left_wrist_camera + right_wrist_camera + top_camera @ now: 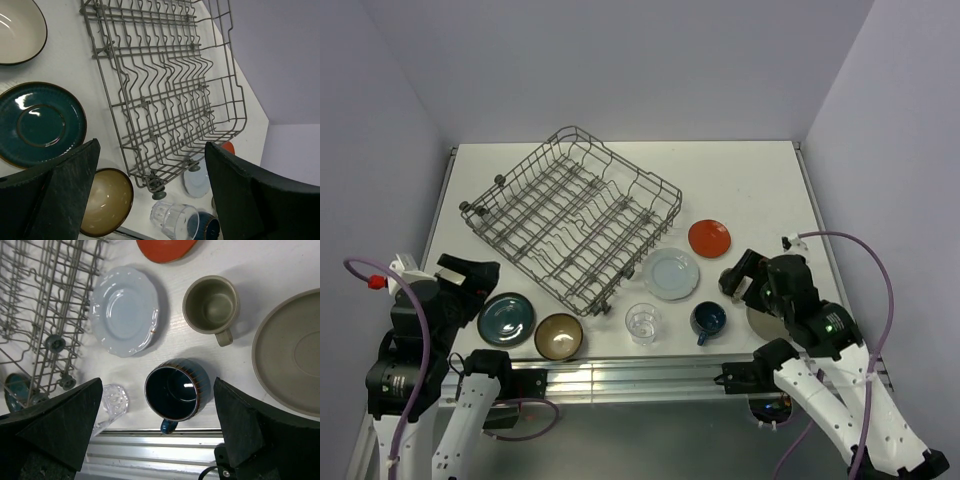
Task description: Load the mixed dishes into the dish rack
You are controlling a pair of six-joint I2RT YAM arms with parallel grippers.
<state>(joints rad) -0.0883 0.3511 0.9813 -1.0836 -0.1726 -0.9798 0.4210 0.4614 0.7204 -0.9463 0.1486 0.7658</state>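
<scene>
A white tabletop (750, 180) with a faint wood grain stands in a corner formed by pale lavender walls (620, 60) on the left, far and right sides. Along its near edge runs a silver aluminium rail (640, 375) with lengthwise grooves. Below the rail, grey floor (650, 440) shows.

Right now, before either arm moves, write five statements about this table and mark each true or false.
1. The dish rack holds no dishes. True.
2. The clear glass sits inside the rack. False: it is on the table beside the blue cup.
3. The left gripper and right gripper are both open and empty. True.
4. The red-orange plate lies left of the rack. False: it lies to its right.
5. The teal plate lies beside the gold-brown bowl. True.
</scene>
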